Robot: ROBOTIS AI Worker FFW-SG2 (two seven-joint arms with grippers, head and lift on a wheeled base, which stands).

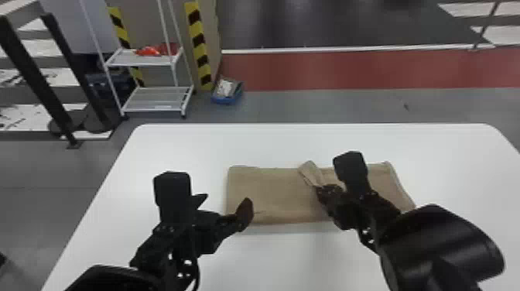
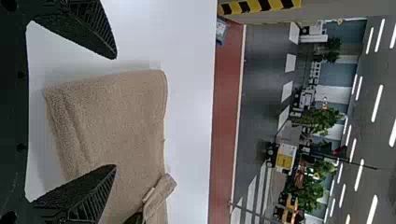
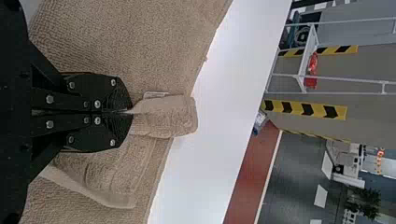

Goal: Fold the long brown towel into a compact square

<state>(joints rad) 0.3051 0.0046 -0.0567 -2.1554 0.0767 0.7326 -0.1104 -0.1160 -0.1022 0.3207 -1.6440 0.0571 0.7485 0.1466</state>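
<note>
Your right gripper was clamped on a pinch of the brown towel, near the middle of its far long edge, and a short flap stood up past the fingertips. That hold was likely chosen to take up the cloth for the next fold while the rest lay flat. Your left gripper was open, its fingers wide apart by the towel's left end and holding nothing, probably placed there to steady that end or take a hold of its own. The towel lay as a broad, layered rectangle, its long side running left to right on the white worktop, in from the far edge and well clear of both far corners. It looked part folded, so you likely had at least one fold across the length left before it would be square; a pinch that caught the wrong layers could have skewed it. Beside the pinch, a small pale strip may have been a label, but you could read no writing on it.
</note>
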